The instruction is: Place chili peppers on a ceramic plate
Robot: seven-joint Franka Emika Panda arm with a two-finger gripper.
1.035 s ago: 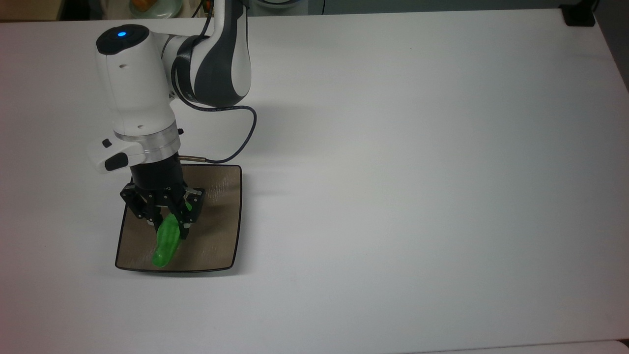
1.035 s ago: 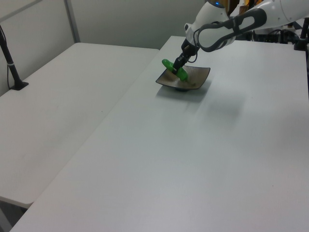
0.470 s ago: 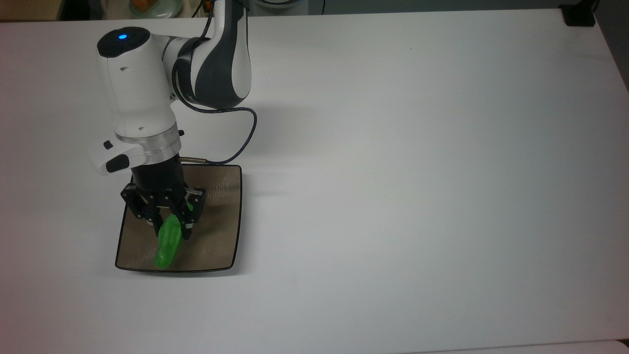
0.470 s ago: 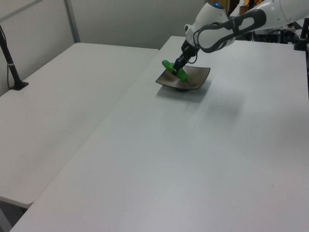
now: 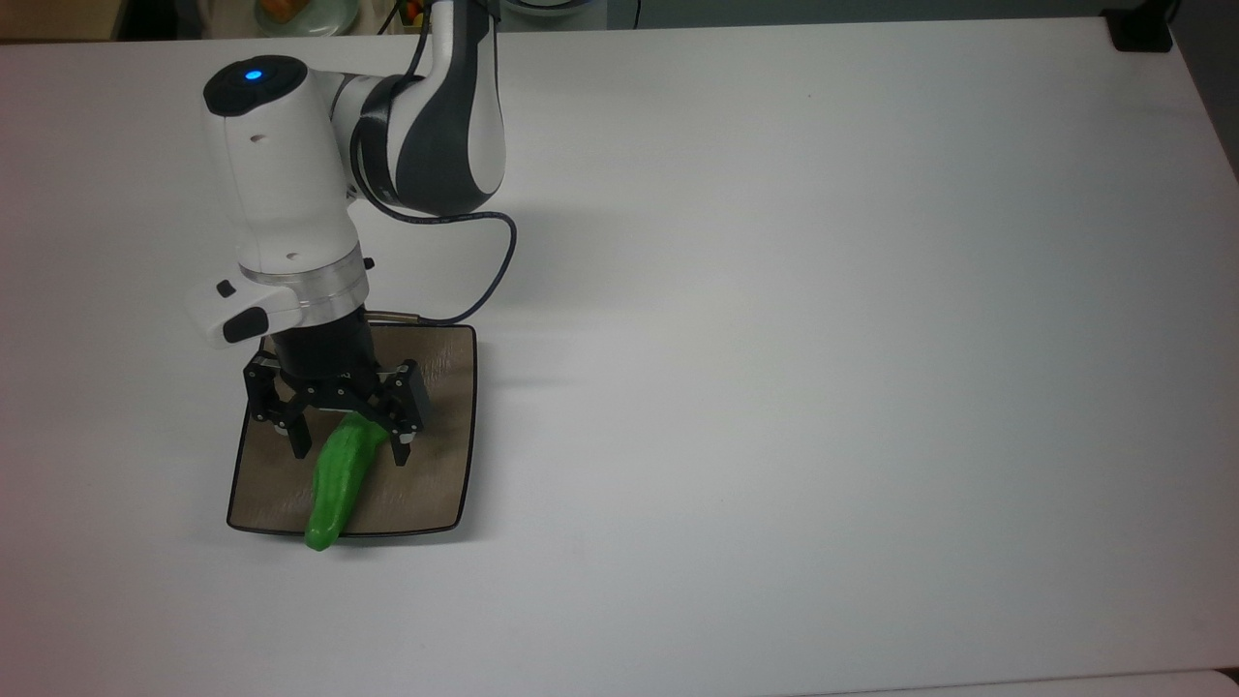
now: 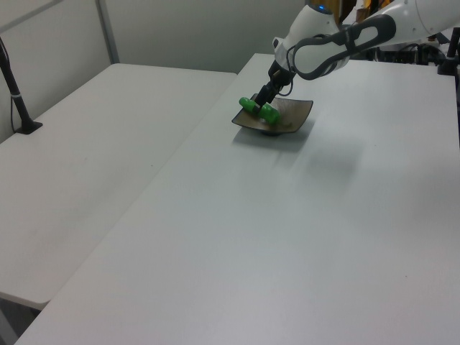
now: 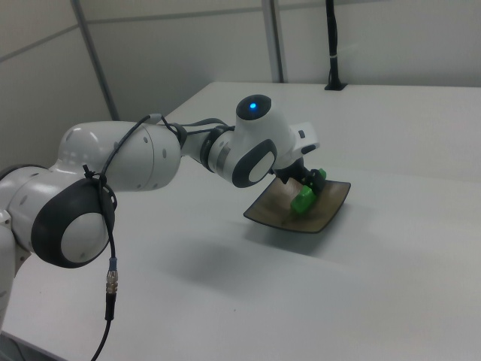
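The bright green chili pepper (image 5: 334,484) lies lengthwise on the square tan-brown ceramic plate (image 5: 440,426), near the top view's lower left. Its tip pokes just past the plate's front rim. My gripper (image 5: 350,449) hangs straight above the pepper's upper end, open, one finger on each side of it and apart from it. In the left view the pepper (image 6: 254,108) rests on the plate (image 6: 293,115) under the gripper (image 6: 265,100). The right view has the pepper (image 7: 304,200) lying in the plate (image 7: 334,209), with the arm's wrist partly covering it.
The white table (image 5: 823,339) stretches wide to the top view's right of the plate. A black clamp (image 5: 1140,29) sits at its far right corner. The arm's cable (image 5: 489,281) loops just behind the plate. A second table (image 6: 86,144) with a black post (image 6: 16,93) adjoins.
The fingers have spread apart and let go of the pepper. It has dropped from a tilted hold to lie flat on the plate, its tip sliding to the front rim.
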